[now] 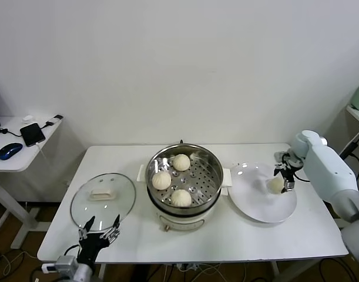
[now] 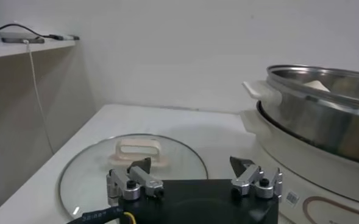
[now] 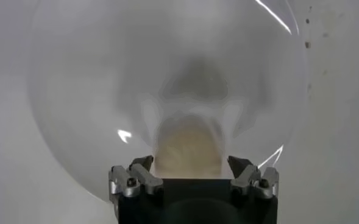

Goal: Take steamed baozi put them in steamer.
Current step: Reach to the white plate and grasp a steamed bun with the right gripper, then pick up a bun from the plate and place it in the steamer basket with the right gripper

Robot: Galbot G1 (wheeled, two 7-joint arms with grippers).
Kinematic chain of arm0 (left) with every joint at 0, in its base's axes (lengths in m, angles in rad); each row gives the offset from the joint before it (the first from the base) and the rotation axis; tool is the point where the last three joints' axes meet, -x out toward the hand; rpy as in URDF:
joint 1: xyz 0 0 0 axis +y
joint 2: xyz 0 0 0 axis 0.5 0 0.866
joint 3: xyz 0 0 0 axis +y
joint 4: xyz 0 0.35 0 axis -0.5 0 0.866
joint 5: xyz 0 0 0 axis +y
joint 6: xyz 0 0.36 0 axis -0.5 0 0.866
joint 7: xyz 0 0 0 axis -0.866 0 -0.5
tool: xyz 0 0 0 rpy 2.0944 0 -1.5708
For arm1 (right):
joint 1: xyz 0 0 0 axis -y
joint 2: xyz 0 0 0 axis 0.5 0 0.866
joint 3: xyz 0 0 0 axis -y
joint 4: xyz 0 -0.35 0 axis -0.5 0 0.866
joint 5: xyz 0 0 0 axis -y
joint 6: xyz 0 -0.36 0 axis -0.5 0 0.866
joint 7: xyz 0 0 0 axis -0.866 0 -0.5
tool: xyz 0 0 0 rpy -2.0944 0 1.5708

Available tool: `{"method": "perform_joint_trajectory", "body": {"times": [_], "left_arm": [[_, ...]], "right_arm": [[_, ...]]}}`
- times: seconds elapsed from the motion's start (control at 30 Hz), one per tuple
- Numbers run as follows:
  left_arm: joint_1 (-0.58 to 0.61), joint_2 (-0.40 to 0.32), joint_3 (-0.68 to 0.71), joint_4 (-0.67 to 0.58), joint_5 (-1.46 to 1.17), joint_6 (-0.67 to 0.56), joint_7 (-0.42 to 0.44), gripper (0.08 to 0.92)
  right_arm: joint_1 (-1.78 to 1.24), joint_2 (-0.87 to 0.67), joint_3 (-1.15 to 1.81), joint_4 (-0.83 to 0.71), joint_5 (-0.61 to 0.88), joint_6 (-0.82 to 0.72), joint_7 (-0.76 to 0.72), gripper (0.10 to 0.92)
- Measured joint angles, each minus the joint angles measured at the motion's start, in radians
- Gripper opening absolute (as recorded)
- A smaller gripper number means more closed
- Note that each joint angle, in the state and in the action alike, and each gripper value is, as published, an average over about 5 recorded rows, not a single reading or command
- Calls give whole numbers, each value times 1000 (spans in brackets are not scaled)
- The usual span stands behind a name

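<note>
R gripper [image 1: 283,172] open, jaws straddling last cream-white round baozi [image 1: 277,184] on flat white plate [image 1: 255,205], lined up to grab. 3 already in shiny steel steamer [image 1: 211,170]. L gripper [image 1: 99,228] open, parked at bench edge.

Shiny steel steamer [image 1: 185,176] (perforated tray), smooth matt baozi [image 1: 181,197], glass lid [image 1: 103,197].
</note>
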Motion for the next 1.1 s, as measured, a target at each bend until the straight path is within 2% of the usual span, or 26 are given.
{"method": "perform_joint_trajectory", "body": {"times": [0.47,0.8,1.1], "left_arm": [[-2,0,1,8,0,-1,0,823],[-3,0,1,9,1,-1,-1,823],[-12,-2,8,10,12,-8,-6,823]], "right_arm": [[-2,13,12,-25,-26,-1,24,813],[6,7,12,-25,-11,-12,19,591],[34,-44,-65,72,124,-91,-24,556]]}}
